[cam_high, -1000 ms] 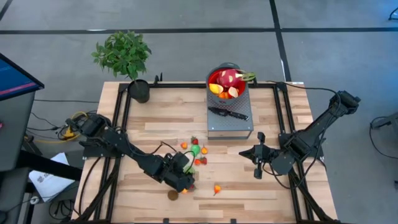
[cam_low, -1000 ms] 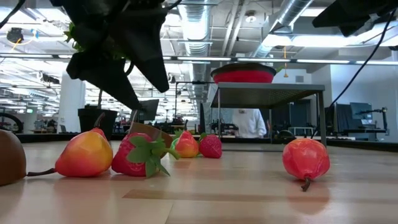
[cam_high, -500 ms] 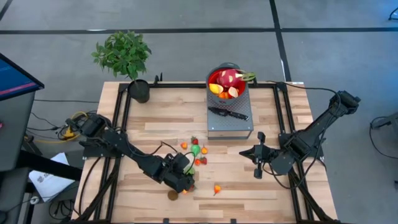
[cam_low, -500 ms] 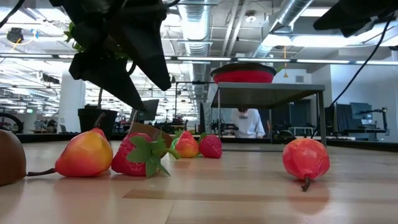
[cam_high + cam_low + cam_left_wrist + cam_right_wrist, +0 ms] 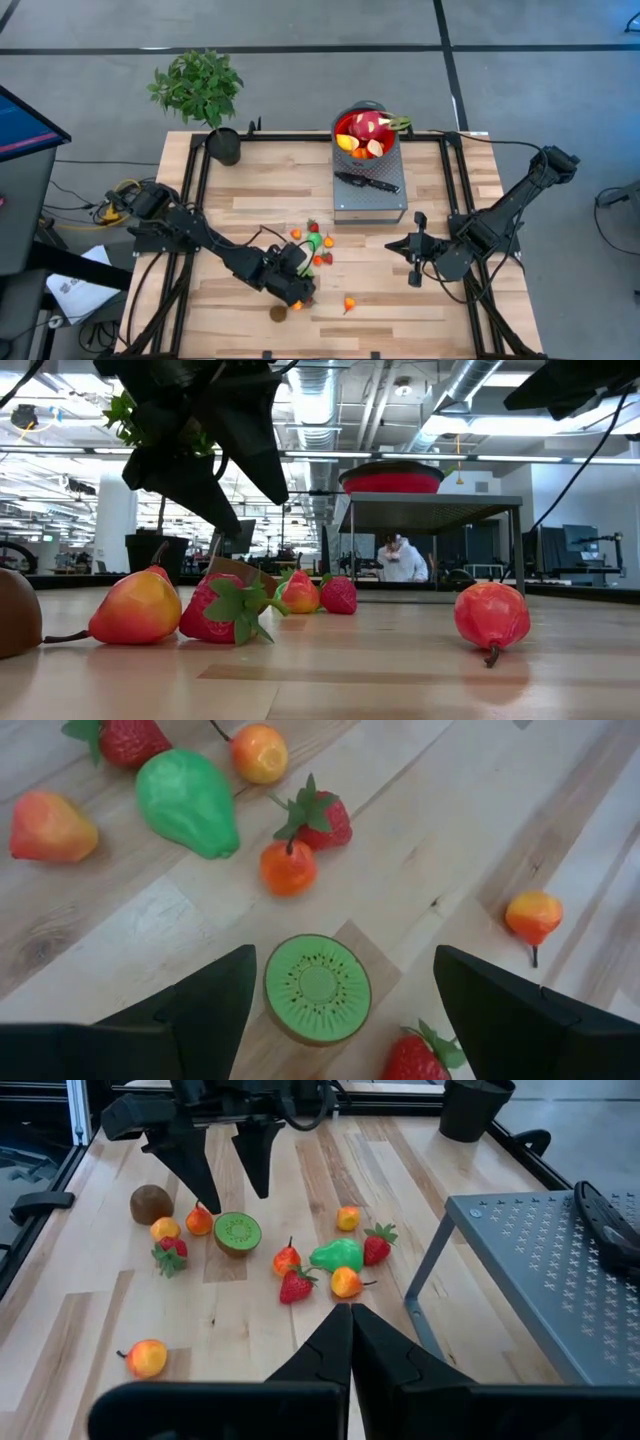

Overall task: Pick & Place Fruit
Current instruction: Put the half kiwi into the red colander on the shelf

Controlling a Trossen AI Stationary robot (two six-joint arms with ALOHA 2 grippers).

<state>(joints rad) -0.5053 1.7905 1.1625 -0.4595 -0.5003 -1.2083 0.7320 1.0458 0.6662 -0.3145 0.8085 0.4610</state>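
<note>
High view: the left claw (image 5: 291,285) sits low and left of centre on the counter (image 5: 250,190), over the scattered fruit (image 5: 316,245); the right claw (image 5: 414,262) waits right of centre. A red bowl (image 5: 365,130) holding more fruit stands on a grey stand (image 5: 370,195) at upper centre, with a knife (image 5: 368,183) just below the bowl on the stand. A potted plant (image 5: 200,90) occupies the upper left corner. Low view: the left claw (image 5: 245,500) hangs at upper left, fingers spread wide, gripping nothing, above a pear (image 5: 138,606) and a strawberry (image 5: 215,610); a red apple (image 5: 491,615) lies apart at right, and the brown fruit (image 5: 15,612) shows at the left edge. A person (image 5: 398,556) stands in the room behind the stand. Left wrist view: the wide-set fingers (image 5: 200,1010) frame a cut kiwi (image 5: 317,986) at lower centre; a green pear (image 5: 188,803) lies at upper left and an orange fruit (image 5: 288,866) touches a strawberry at centre. Right wrist view: the right claw (image 5: 348,1325) is fully closed and empty at lower centre; the left claw (image 5: 225,1165) hangs at upper left above the kiwi (image 5: 238,1232), with fruit spread across the centre of the frame.
</note>
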